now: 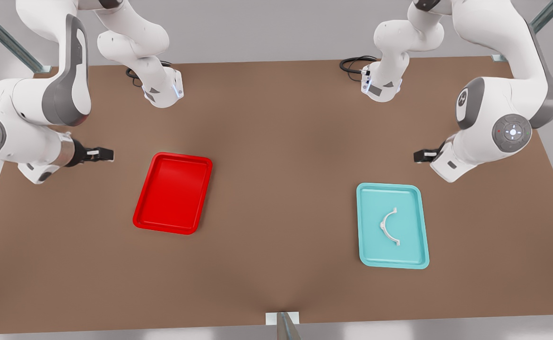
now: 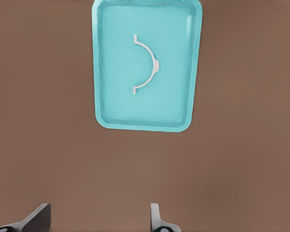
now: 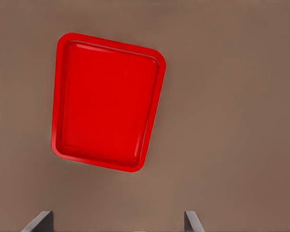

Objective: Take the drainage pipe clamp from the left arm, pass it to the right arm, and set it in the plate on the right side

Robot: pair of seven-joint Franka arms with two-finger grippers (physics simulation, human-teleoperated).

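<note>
Your drainage pipe clamp [image 1: 390,226] lies inside the teal tray [image 1: 366,226]. Near that tray, your left end effector [image 1: 417,156] hovers spread; your right end effector [image 1: 108,154], spread, hangs near the plate [image 1: 172,192].

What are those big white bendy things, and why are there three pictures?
Those are two robot arms. One picture looks down on the brown table. The other two come from small cameras on each arm's wrist. The left gripper is the black pincer at the front view's right; it looks at a teal tray holding a small white drainage pipe clamp. The right gripper is at the front view's left and looks at the empty red plate. Both pincers are open and hold nothing. The clamp should end up in the red plate.
</note>
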